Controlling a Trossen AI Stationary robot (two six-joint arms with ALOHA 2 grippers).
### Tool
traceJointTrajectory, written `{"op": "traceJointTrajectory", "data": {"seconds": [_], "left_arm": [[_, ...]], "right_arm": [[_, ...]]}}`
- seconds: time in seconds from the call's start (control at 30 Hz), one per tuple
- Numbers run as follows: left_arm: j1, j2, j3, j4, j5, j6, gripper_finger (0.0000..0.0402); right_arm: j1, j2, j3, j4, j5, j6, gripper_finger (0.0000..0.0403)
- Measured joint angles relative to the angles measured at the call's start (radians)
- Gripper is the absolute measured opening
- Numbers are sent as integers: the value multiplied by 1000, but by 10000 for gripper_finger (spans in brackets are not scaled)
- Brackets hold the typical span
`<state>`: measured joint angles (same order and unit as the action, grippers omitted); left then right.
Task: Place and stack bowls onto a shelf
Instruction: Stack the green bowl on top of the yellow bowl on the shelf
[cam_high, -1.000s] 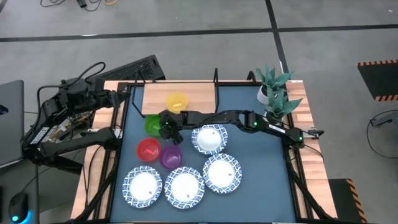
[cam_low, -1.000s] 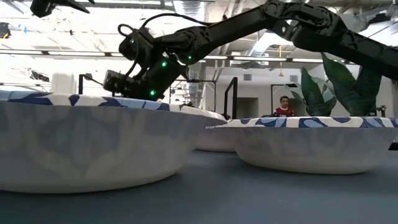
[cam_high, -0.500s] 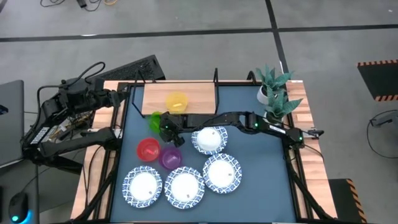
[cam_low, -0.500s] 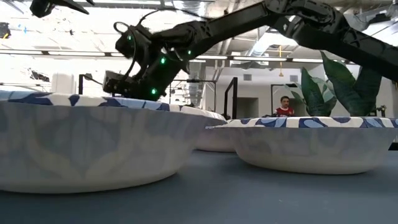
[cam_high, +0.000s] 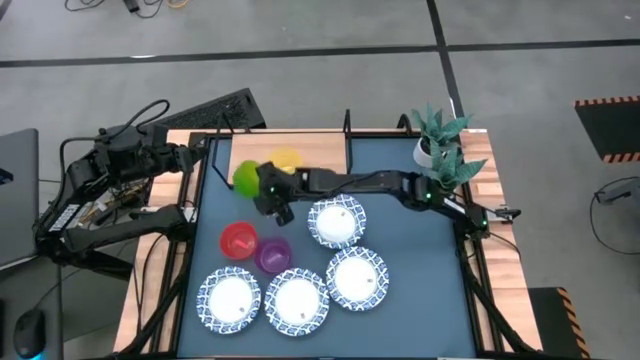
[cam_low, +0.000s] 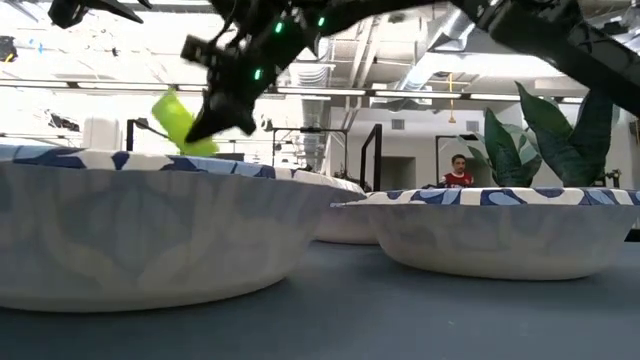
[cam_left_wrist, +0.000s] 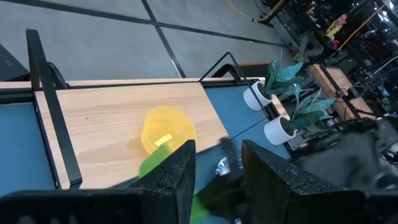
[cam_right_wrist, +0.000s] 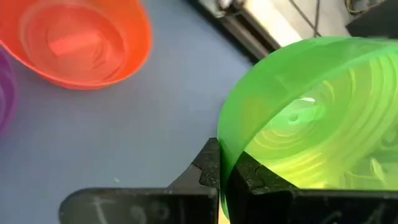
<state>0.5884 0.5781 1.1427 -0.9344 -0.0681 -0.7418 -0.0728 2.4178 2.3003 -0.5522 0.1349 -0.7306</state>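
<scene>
My right gripper (cam_high: 264, 190) reaches across the table to the far left and is shut on the green bowl (cam_high: 244, 176), which hangs in the air just before the shelf (cam_high: 320, 160). In the low view the green bowl (cam_low: 180, 122) shows tilted, above the white bowls' rims. A yellow bowl (cam_high: 286, 160) stands on the shelf's wooden board. The red bowl (cam_high: 238, 240) and the purple bowl (cam_high: 273, 255) rest on the blue table. Several white bowls with blue rims (cam_high: 337, 222) stand nearer the front. My left gripper (cam_left_wrist: 217, 147) waits open beyond the table's left edge. My right gripper pinches the green bowl's rim (cam_right_wrist: 231, 134) between its two fingers, one finger (cam_right_wrist: 208, 167) outside the wall and the other inside the hollow. It comes at the bowl slanting down from the table's right side. The bowl is lifted clear of the table and tilted.
A potted plant (cam_high: 440, 150) stands at the far right corner. The shelf's black wire posts (cam_high: 347, 125) rise at its corners. A person (cam_low: 457, 172) sits in the room far behind the table. Bare blue table (cam_high: 420, 240) lies right of the white bowls.
My right gripper has risen and gone a little toward the far edge and the shelf, taking the green bowl with it. The bowl, which stood on the table beside the red one, is now lifted clear and tipped.
</scene>
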Motion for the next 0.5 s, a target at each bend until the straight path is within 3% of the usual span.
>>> {"op": "traceJointTrajectory", "data": {"seconds": [0.27,0.5], "left_arm": [[0,0,0,0,0,20,114],[0,0,0,0,-6,23,114]], "right_arm": [[-51,-152,3,-96,-1,79,25],[-119,-152,0,-315,93,4,24]]}}
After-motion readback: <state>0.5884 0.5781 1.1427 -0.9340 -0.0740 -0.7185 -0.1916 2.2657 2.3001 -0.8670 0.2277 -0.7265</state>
